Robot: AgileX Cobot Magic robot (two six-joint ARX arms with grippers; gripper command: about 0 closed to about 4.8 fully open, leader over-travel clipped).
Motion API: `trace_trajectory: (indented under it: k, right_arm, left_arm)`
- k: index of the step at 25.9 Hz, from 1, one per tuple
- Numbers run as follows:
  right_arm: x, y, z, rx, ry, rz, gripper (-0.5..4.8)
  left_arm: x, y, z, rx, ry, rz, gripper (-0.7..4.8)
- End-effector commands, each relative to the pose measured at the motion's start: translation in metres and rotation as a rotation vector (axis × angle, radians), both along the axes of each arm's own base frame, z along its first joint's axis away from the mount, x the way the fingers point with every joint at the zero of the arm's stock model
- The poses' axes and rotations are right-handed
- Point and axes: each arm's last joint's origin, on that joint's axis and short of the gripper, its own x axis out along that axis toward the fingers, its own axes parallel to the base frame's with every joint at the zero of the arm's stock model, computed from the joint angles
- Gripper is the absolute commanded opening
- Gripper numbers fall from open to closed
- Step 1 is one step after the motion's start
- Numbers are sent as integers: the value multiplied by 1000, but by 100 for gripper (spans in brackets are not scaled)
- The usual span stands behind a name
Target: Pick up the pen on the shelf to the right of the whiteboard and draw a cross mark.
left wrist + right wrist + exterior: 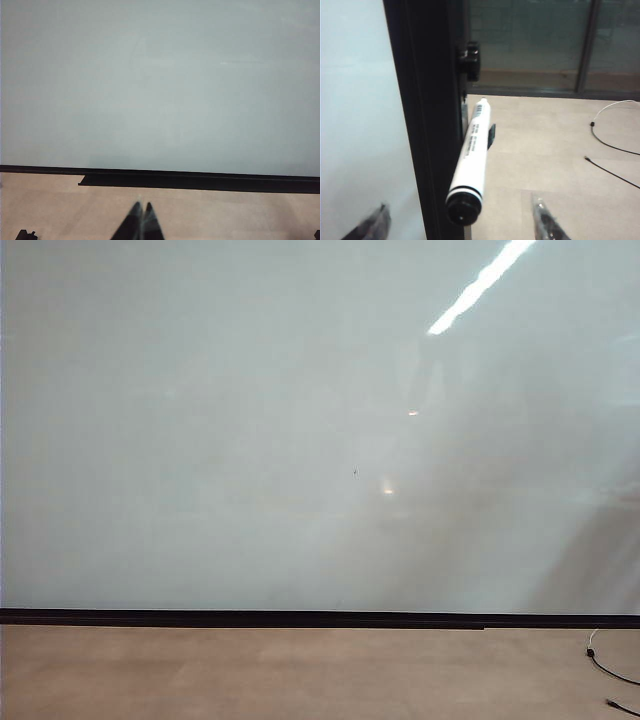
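Exterior view: we see the whiteboard (300,430) filling nearly the whole frame, glossy w/ light glare, a thin black strip (240,618) along its lower edge, tan floor (260,675) below; neither arm shows here. No drawn mark that we can make out on the board, only a tiny dark speck (355,472) near the middle. A thin black cable (606,668) lies on the floor at lower right. From the left wrist cam we see the left gripper (141,207) low over the floor, facing the board, fingertips pressed together, clenched on nothing. Right wrist cam: the right gripper (460,220) sits at the board's black side frame (427,125), its fingers (545,220) spread wide, released. Between them, not touched, the pen (471,157) rests on a small holder beside that frame, dark end toward the cam.
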Motion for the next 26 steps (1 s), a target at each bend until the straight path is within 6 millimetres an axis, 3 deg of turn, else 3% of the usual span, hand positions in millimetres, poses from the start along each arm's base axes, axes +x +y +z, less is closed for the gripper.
trace_trajectory:
  k: [1,13,18,26]
  right_arm:
    - [9,0,2,3,-51,20,365]
    - [32,-5,3,40,-95,15,354]
    - [35,-5,3,55,-98,5,306]
    - [37,-1,1,63,-89,0,305]
  left_arm:
    - [0,0,2,4,-13,-4,-4]
    - [0,0,2,4,-13,-4,-4]
    - [0,0,2,4,-13,-4,-4]
    - [0,0,2,4,-13,-4,-4]
